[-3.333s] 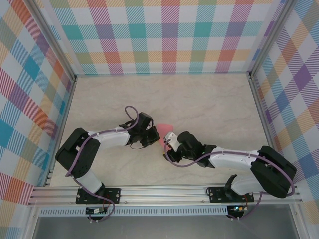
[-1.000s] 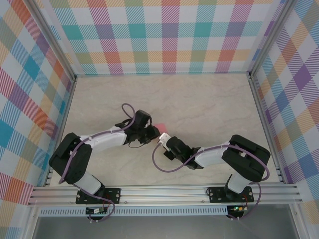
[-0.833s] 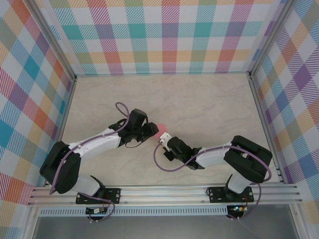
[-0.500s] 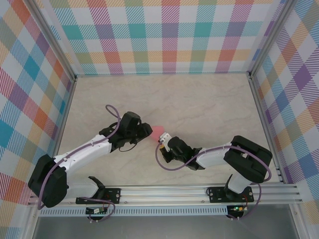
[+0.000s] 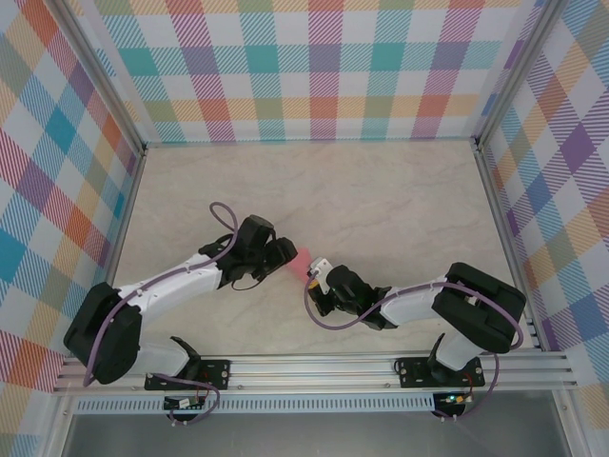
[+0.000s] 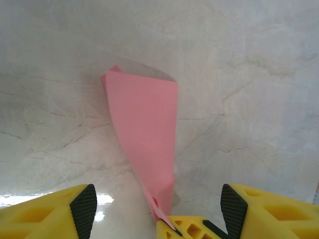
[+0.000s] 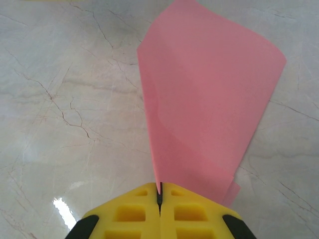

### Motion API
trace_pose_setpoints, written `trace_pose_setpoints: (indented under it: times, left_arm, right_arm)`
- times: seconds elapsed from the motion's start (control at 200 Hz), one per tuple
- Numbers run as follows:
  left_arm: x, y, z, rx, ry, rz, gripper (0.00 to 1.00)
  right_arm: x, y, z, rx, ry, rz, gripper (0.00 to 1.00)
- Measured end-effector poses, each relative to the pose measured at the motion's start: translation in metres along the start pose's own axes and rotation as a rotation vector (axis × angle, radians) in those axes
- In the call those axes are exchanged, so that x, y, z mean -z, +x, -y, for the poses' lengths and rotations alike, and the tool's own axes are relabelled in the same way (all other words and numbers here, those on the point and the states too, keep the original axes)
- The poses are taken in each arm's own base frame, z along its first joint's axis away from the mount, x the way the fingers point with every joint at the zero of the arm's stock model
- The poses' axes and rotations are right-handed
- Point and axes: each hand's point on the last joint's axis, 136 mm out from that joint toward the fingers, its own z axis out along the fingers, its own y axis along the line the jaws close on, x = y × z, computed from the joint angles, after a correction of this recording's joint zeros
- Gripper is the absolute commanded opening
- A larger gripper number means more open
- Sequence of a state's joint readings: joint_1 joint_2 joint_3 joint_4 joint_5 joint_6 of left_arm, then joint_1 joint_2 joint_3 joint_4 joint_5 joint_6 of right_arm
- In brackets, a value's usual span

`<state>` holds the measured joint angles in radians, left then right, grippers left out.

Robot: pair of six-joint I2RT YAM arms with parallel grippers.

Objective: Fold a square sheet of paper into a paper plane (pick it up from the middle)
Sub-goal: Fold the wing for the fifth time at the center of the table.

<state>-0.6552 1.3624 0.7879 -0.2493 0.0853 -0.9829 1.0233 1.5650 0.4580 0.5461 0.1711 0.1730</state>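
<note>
I am holding the square sheet of paper (image 7: 209, 99), only doubled over, just above the middle of the table (image 5: 400, 190) in my closed right gripper (image 7: 159, 196), while my left gripper (image 6: 158, 204) is standing open there, gripping nothing, so I judge most folds are remaining.

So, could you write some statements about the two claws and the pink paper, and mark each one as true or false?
1. The right claw is shut on the pink paper. True.
2. The left claw also grips the paper. False: its fingers stand wide apart, with the paper between them, untouched.
3. The paper lies flat in one layer. False: it is folded over and curved.
4. The table has a marble pattern. True.
5. The walls are plain white. False: the walls are checked in many colours.
</note>
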Motion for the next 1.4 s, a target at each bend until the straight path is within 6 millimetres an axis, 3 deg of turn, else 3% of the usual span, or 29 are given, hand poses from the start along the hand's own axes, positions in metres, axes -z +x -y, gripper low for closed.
trace_pose_setpoints:
  times: [0.16,0.36,0.535,0.785,0.935,1.17,1.4]
  left_arm:
    - [-0.013,0.005,-0.005,0.032,-0.019,-0.032,0.70]
    - [-0.034,0.015,-0.018,0.074,-0.078,-0.092,0.55]
    - [-0.042,0.017,-0.014,0.088,-0.083,-0.116,0.46]
    - [-0.049,0.019,-0.012,0.091,-0.089,-0.141,0.19]
    - [-0.050,0.019,-0.010,0.094,-0.090,-0.148,0.00]
    - [-0.048,0.014,0.001,0.084,-0.071,-0.139,0.00]
    - [-0.046,0.016,-0.007,0.088,-0.107,-0.147,0.00]
  right_arm:
    - [0.000,0.000,0.001,0.001,0.003,0.000,0.04]
    - [0.000,0.000,0.001,0.007,0.004,-0.001,0.08]
    - [0.000,0.003,0.001,0.021,0.006,-0.014,0.12]
    - [0.000,0.007,0.002,0.041,0.010,-0.038,0.17]
    - [-0.001,0.009,0.002,0.064,0.014,-0.067,0.26]
    - [-0.002,0.005,0.004,0.113,0.044,-0.123,0.30]
    - [0.000,0.015,0.005,0.179,0.084,-0.174,0.26]
